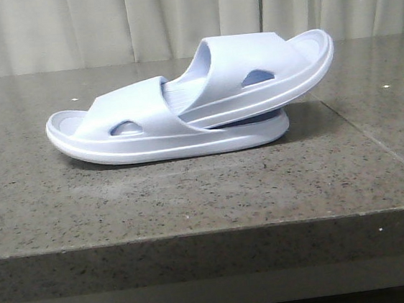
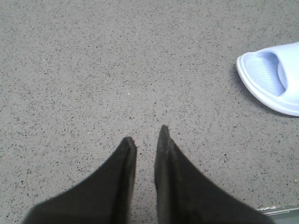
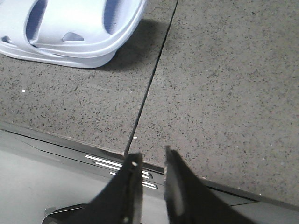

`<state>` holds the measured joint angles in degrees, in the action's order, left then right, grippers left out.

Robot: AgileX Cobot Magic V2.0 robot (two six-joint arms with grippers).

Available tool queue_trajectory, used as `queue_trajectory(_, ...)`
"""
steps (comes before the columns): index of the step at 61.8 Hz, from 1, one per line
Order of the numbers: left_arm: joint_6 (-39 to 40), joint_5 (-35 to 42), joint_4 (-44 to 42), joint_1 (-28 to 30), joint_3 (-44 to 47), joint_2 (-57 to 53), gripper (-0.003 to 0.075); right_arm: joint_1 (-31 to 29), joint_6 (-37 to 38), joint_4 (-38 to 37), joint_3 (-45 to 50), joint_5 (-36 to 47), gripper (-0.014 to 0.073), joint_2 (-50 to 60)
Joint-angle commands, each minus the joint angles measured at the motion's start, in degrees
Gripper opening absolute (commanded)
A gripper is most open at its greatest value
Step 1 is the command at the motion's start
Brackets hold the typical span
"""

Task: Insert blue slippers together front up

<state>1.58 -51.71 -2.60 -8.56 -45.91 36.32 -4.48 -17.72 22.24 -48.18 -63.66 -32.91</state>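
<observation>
At centre-left of the front view, the lower slipper (image 1: 149, 128) lies flat on the speckled worktop (image 1: 192, 196), its strap taking the toe of the upper slipper (image 1: 258, 69), which tilts up toward the upper right. The pair looks nested already. The left hand (image 2: 145, 140) and right hand (image 3: 150, 161) hover clear, fingers nearly pressed together, gripping nothing.
</observation>
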Motion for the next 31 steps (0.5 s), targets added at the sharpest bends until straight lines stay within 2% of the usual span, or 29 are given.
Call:
queue_trajectory(1,0.70,3.94,-0.21,0.08,-1.50,-0.08,-0.0001,0.07,-0.17,0.79,-1.33,3.41,0.0004,-0.09)
queue_trajectory(8,0.70,3.94,-0.21,0.08,-1.50,-0.08,-0.0020,0.07,-0.17,0.79,-1.33,3.18,-0.0072,-0.09)
queue_trajectory(31,0.70,3.75,0.31,0.08,-1.50,-0.08,-0.0020,0.07,-0.17,0.79,-1.33,3.38,-0.0067,-0.09)
